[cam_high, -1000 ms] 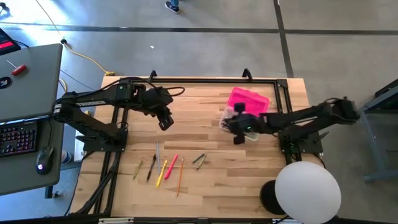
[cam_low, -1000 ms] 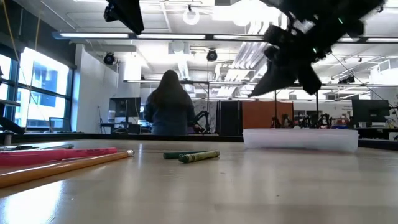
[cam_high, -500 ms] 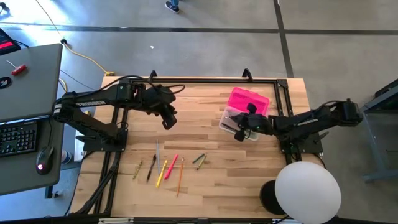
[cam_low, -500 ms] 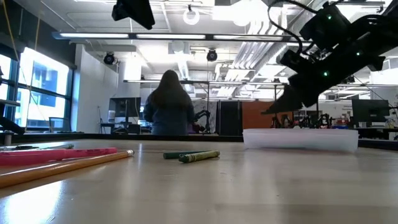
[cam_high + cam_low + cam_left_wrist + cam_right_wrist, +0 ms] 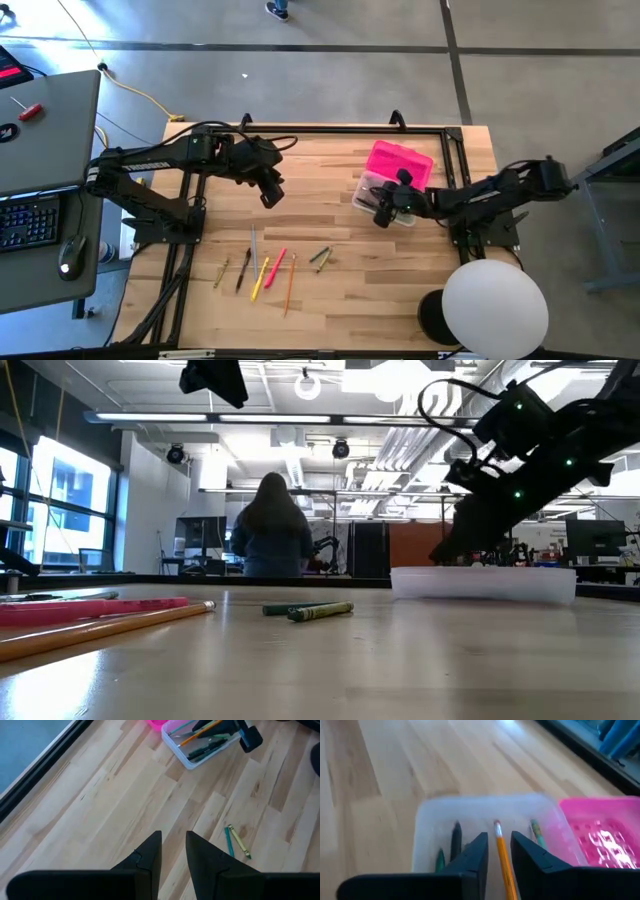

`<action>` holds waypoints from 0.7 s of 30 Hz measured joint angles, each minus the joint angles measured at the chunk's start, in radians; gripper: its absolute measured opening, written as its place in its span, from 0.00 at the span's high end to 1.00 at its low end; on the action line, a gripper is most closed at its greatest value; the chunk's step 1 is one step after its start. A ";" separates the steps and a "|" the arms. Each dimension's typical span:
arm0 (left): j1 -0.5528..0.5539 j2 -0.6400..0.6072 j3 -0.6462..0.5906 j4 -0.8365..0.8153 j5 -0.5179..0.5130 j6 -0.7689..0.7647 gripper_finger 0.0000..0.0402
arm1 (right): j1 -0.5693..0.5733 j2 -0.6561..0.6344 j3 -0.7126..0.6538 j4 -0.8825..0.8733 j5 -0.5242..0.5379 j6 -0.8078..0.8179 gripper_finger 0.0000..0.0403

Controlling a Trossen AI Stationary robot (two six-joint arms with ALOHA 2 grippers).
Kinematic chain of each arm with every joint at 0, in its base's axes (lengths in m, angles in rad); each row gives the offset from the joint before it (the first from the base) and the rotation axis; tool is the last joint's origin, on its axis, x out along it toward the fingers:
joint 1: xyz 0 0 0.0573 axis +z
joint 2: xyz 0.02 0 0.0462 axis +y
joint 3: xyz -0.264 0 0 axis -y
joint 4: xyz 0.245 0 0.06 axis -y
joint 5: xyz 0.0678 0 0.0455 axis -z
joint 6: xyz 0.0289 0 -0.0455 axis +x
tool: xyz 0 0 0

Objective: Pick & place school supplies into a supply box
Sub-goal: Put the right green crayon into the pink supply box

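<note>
The supply box is a clear tray on the table's right half, with its pink lid lying beside it on the far side. Green and dark pens lie inside. My right gripper slants down over the box, opening around an orange pencil. More supplies lie in a row near the front edge: a dark pen, a yellow one, a pink-red one, an orange pencil and two green ones. My left gripper hovers high over the left half with its fingers partly apart. My right gripper has the orange pencil between its two fingers, which lie across the shaft some way behind the eraser end. The fingers slant down from the table's right side. The pencil lies along the box, over the pens; whether it rests on them I cannot tell.
Dark frame rails run along the table's left and far sides. A white round object sits at the near right corner. A laptop and keyboard stand off the left edge. A person stands in the room beyond. Bare wood lies mid-table.
My right gripper has come down toward the box, from well above its rim to just over it, staying over the box's near-left end. My left gripper has shifted slightly toward the right and then held still. The supplies on the table have stayed where they were.
</note>
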 joint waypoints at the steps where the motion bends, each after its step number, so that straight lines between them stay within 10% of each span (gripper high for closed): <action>1: 0.000 0.000 0.000 0.000 0.002 0.000 0.70 | 0.000 0.004 0.000 0.034 -0.001 0.001 0.82; 8: 0.000 0.000 0.000 0.000 0.006 0.000 0.70 | 0.042 -0.003 0.058 0.377 -0.260 0.004 0.79; 16: 0.000 0.000 0.000 0.001 -0.004 0.000 0.70 | 0.270 0.201 0.388 0.117 -0.364 -0.305 0.78; 21: 0.000 0.000 0.000 0.001 0.008 0.000 0.70 | 0.291 0.418 0.551 0.036 -0.611 -0.516 0.78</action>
